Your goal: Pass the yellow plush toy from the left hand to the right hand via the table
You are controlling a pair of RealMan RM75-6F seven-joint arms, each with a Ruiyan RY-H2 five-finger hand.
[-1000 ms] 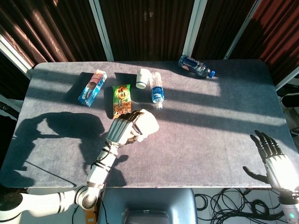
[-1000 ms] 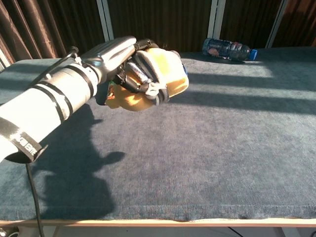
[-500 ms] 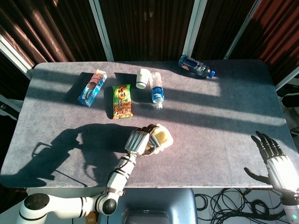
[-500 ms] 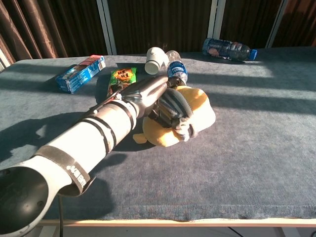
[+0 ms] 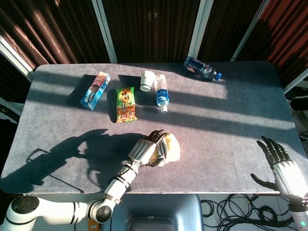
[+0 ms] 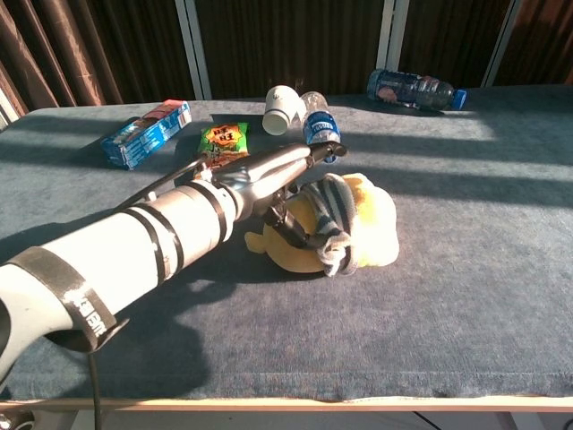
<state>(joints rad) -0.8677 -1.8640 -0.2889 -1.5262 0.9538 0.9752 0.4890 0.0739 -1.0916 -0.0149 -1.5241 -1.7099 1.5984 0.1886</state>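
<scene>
The yellow plush toy [image 6: 363,228] is a soft, rounded lump, pale yellow where sunlight strikes it and deeper orange-yellow along its shaded lower side, with a small stubby part sticking out at its left end in the chest view. It lies on the grey surface [image 5: 226,134] near the front edge, a little right of the middle, and its underside touches the cloth. The left hand [image 6: 309,210] wraps over its top and near side, dark fingers [image 6: 336,224] opening around the toy and releasing it. In the head view the same left hand [image 5: 149,149] covers the toy's left half, leaving the bright right part of the yellow plush toy [image 5: 172,147] exposed.

Compared with half a second ago, the toy has sunk lower and now sits flat on the surface instead of being tipped up in the grip, and the arm lies flatter and closer to the cloth. A second ago the toy was held clear above the surface, further back.

The right hand [image 5: 279,161] hangs off the front right corner, fingers spread and holding nothing, about where it was before.
</scene>
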